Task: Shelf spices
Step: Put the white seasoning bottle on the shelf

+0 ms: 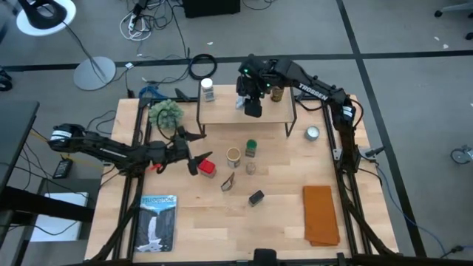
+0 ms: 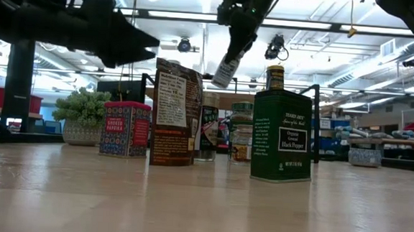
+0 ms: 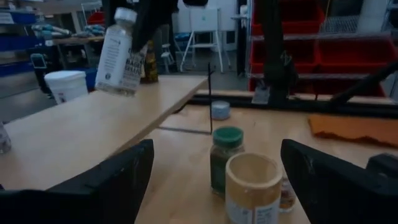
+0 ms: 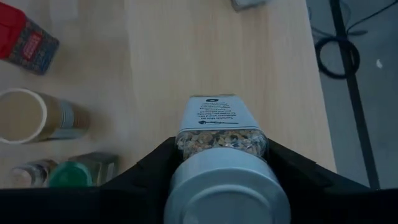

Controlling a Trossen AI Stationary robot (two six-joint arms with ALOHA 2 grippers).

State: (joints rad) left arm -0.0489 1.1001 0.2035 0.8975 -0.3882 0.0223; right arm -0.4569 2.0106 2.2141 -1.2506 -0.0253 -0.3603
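The shelf (image 1: 222, 112) stands at the table's far side, with a white-capped jar (image 1: 207, 90) at its left end and a brown jar (image 1: 277, 94) at its right. My right gripper (image 1: 253, 103) hangs over the shelf's middle, shut on a grey-capped spice jar (image 4: 219, 121). Nearer the table's middle stand a tan canister (image 1: 233, 156), a green-capped jar (image 1: 251, 148), a small jar (image 1: 251, 168), a red tin (image 1: 207, 168), a packet (image 1: 228, 182) and a black box (image 1: 256, 197). My left gripper (image 1: 194, 150) stands open and level, left of the red tin, touching nothing. My right gripper pinches the spice jar between its two fingers (image 4: 155, 171) at the top of the glass body (image 4: 186, 143), just below the grey cap. The fingers slant down from above. The jar (image 3: 121, 53) hangs tilted, cap end up, clear of the shelf board.
A fuzzy green plant (image 1: 166, 112) sits off the shelf's left end and a flat silver tin (image 1: 312, 133) off its right. An orange cloth (image 1: 320, 214) lies near right, a book (image 1: 157, 222) near left.
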